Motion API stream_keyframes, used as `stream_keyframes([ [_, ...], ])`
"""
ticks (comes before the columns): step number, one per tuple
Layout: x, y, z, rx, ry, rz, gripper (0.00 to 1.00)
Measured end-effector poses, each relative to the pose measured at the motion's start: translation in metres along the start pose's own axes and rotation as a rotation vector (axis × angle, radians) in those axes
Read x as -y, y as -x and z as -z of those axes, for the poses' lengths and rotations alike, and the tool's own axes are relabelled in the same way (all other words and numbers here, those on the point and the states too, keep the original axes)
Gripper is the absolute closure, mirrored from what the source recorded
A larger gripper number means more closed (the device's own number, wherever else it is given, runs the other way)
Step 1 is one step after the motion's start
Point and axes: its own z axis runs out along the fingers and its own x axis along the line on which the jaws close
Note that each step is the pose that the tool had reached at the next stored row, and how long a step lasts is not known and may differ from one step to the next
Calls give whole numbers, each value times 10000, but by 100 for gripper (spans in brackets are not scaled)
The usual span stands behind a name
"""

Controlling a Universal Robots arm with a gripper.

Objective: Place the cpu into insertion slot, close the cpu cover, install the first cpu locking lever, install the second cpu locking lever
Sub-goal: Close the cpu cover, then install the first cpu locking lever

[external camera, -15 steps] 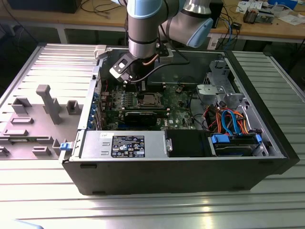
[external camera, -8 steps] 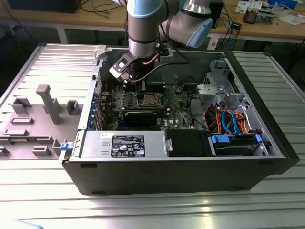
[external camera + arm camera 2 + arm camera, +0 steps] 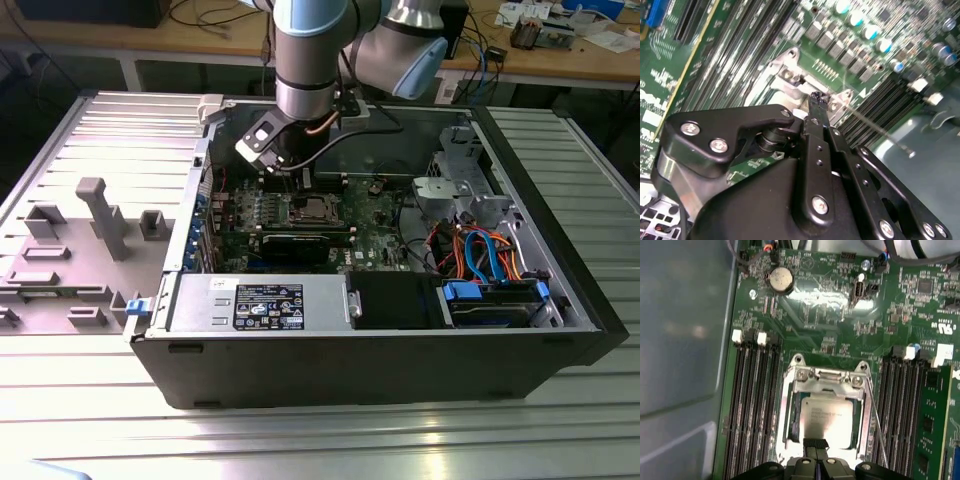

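Silvery cpu [image 3: 827, 422] sits in the insertion slot [image 3: 781, 435], with the gripper [image 3: 816, 444] at its edge.
In the first wrist view, the cpu cover [image 3: 826, 381] lies flat and frames the chip on the green circuit board [image 3: 830, 315]. The gripper's black fingers are pressed together, holding nothing, over the cover edge opposite its hinge. A thin locking lever [image 3: 875, 425] runs along the socket's side, angled slightly away.

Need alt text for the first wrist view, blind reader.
The cpu sits in the insertion slot, framed by the cpu cover, with the shut hand over its edge. Memory slots flank it on green board; a thin lever runs alongside.
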Motion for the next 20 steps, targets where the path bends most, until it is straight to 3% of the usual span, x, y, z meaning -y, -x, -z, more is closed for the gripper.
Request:
stream_keyframes([
  [2,-67,8,0,0,-4,1,89],
  [4,-175,20,0,-2,-10,0,89],
  [7,-244,29,1,-2,-14,1,89],
  [20,-258,30,1,-2,-13,0,89],
])
